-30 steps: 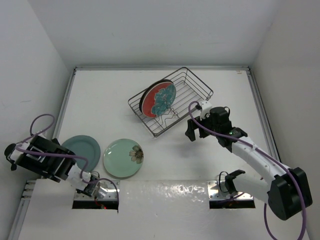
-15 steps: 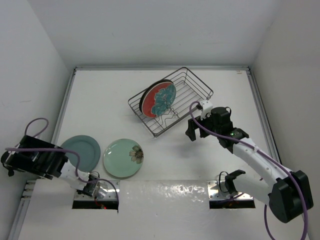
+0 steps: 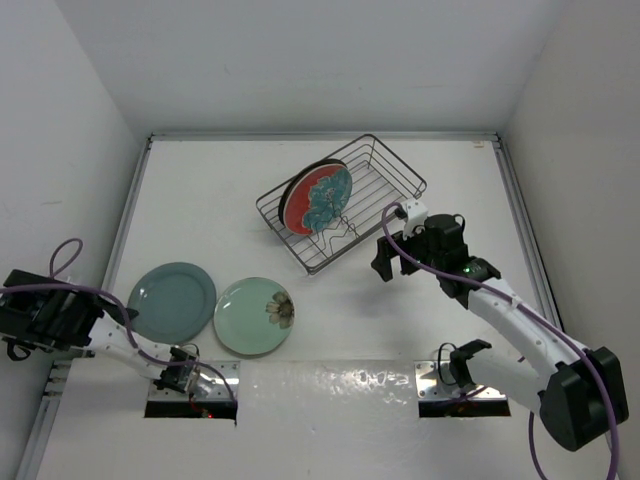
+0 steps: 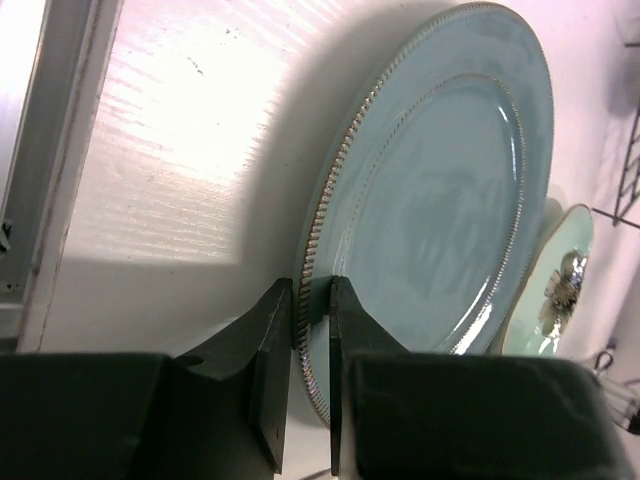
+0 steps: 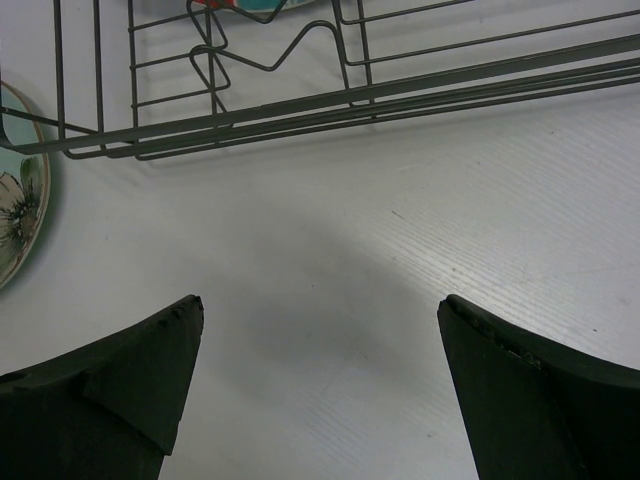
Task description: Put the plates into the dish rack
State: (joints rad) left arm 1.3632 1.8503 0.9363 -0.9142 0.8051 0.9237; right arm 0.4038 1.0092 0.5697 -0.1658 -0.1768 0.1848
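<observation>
Nearest, the left gripper (image 4: 312,300) is clamped on the beaded rim of the blue-grey plate (image 4: 440,200). Only the left wrist view shows this pinch. From overhead that plate lies flat at the near left of the table (image 3: 200,190), touching the flower plate (image 3: 255,315). The right gripper (image 5: 320,302) hangs with its jaws wide apart, just short of the dish rack (image 3: 375,205). The rack's long axis runs near-left to far-right. The overhead view shows the red-and-teal plate (image 3: 318,198) on edge along it, facing near-right, with a dark-rimmed plate (image 3: 287,203) behind.
</observation>
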